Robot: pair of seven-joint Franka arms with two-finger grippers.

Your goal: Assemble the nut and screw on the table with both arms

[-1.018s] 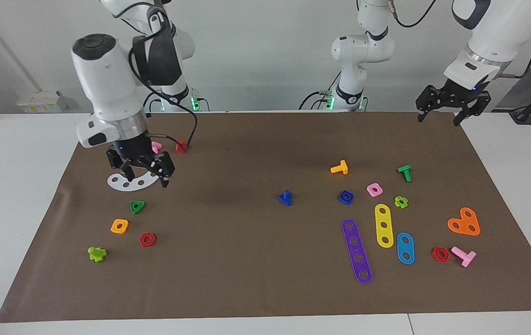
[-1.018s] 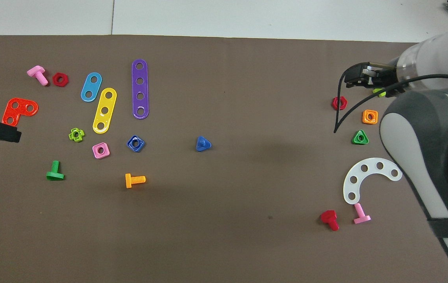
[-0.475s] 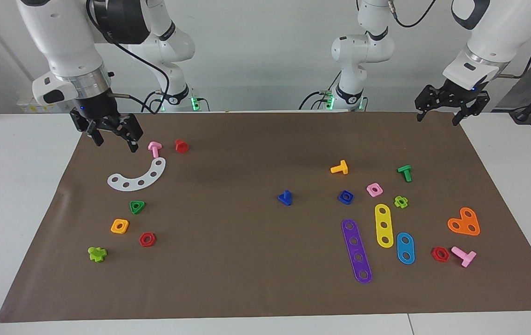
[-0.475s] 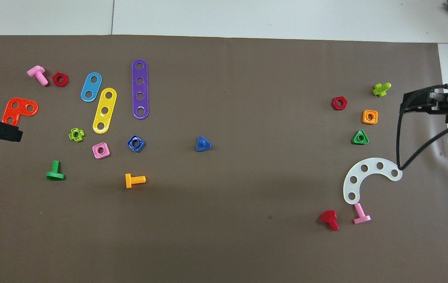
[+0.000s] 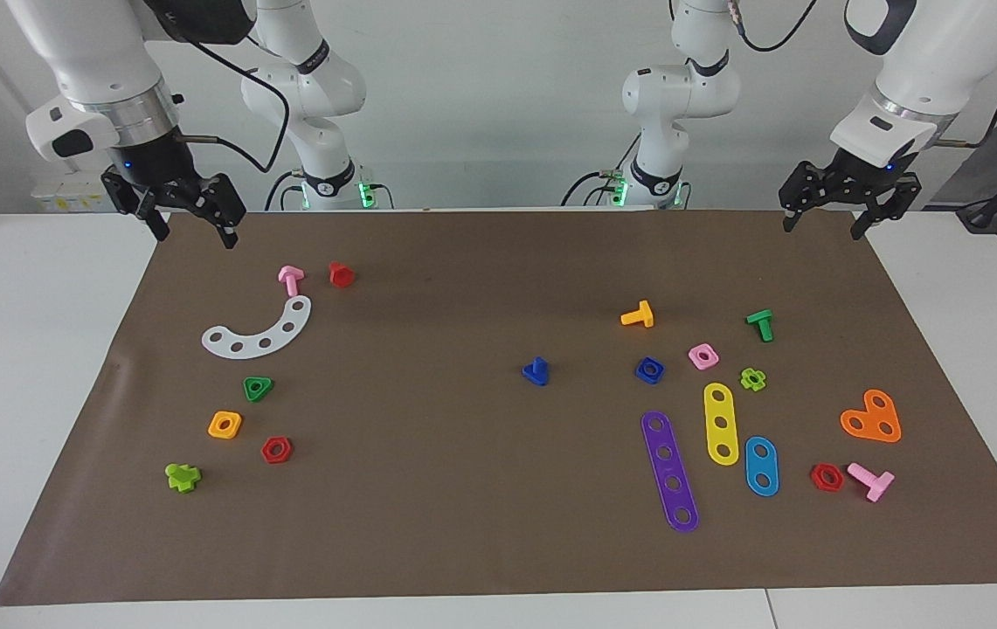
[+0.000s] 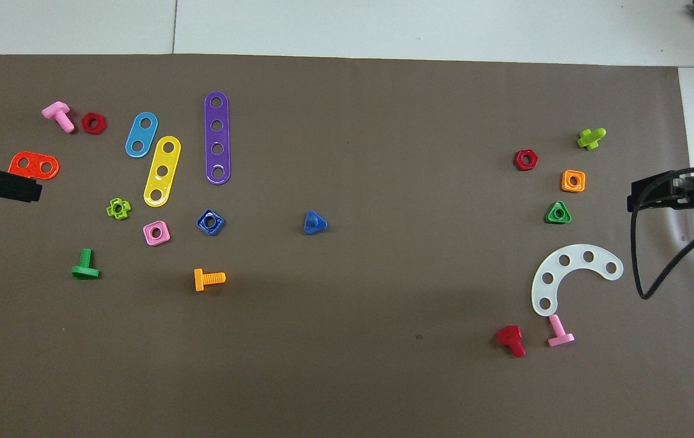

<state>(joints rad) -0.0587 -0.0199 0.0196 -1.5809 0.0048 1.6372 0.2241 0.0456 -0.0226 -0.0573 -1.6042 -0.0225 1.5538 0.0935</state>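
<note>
The dark blue square nut [image 5: 649, 370] [image 6: 210, 222] lies flat on the brown mat [image 5: 463, 507] of the white table [image 5: 35, 367], toward the left arm's end. The dark blue screw [image 5: 536, 371] [image 6: 314, 223] rests near the mat's middle, beside the nut and apart from it. My left gripper [image 5: 821, 229] [image 6: 0, 182] hangs open and empty over the mat's left side. My right gripper [image 5: 193, 238] [image 6: 675, 194] hangs open and empty over the mat's right side.
A pink square nut [image 5: 703, 355], an orange bolt [image 5: 638, 314], a green bolt [image 5: 760, 324] and purple [image 5: 670, 472], yellow [image 5: 721, 423] and blue [image 5: 761, 466] strips surround the nut. A white curved strip [image 5: 258, 334], pink bolt [image 5: 290, 279] and red bolt [image 5: 341, 274] lie under the right arm.
The right gripper has risen from near the lime green bolt and drawn back toward its base, to the mat's right edge. The left gripper has hardly moved. No part on the mat has shifted.
</note>
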